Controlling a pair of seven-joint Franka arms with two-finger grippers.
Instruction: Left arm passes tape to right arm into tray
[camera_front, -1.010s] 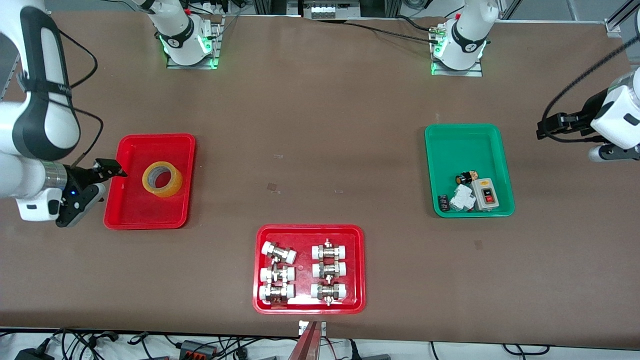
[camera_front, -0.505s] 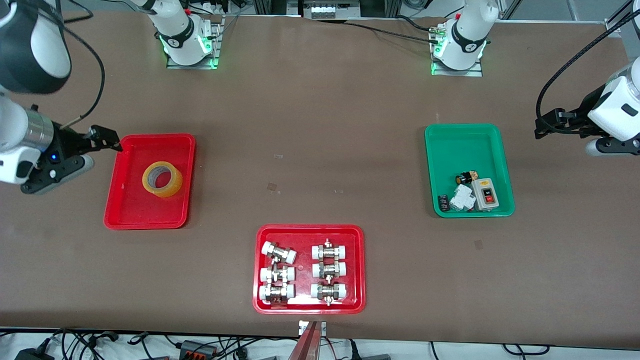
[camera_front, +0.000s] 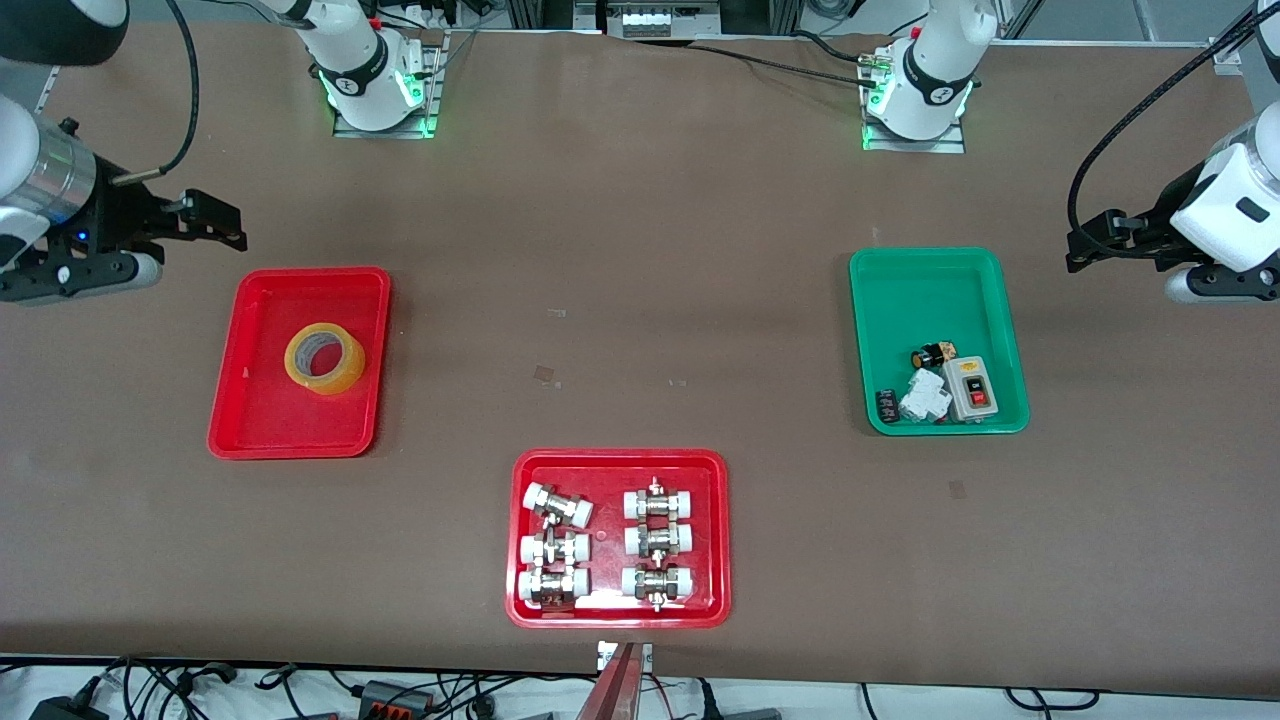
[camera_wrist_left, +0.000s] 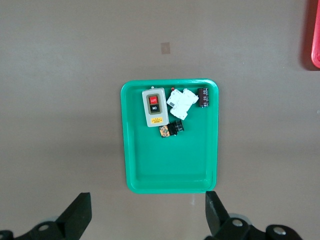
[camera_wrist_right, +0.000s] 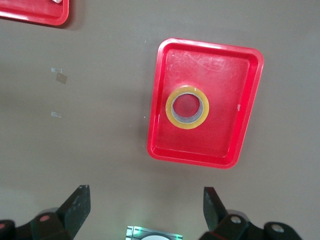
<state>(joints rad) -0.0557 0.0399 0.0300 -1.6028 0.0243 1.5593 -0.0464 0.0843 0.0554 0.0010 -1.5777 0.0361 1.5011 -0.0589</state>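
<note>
The yellowish tape roll (camera_front: 324, 359) lies flat in the red tray (camera_front: 262, 420) toward the right arm's end of the table; both show in the right wrist view, tape (camera_wrist_right: 187, 107) inside the tray (camera_wrist_right: 165, 152). My right gripper (camera_front: 215, 222) is open and empty, up in the air over bare table beside the tray's corner that is farthest from the front camera. My left gripper (camera_front: 1090, 243) is open and empty, over bare table beside the green tray (camera_front: 880, 290), at the left arm's end. In the left wrist view its fingers (camera_wrist_left: 77, 212) frame bare table.
The green tray (camera_wrist_left: 131, 165) holds a grey switch box (camera_front: 969, 388) and small parts. A second red tray (camera_front: 520, 600) with several white-capped metal fittings sits near the front edge. The arm bases (camera_front: 375, 85) stand at the back.
My right gripper has risen and drawn away from the red tray toward the arm bases, leaving the tape lying in it. My left gripper has barely moved.
</note>
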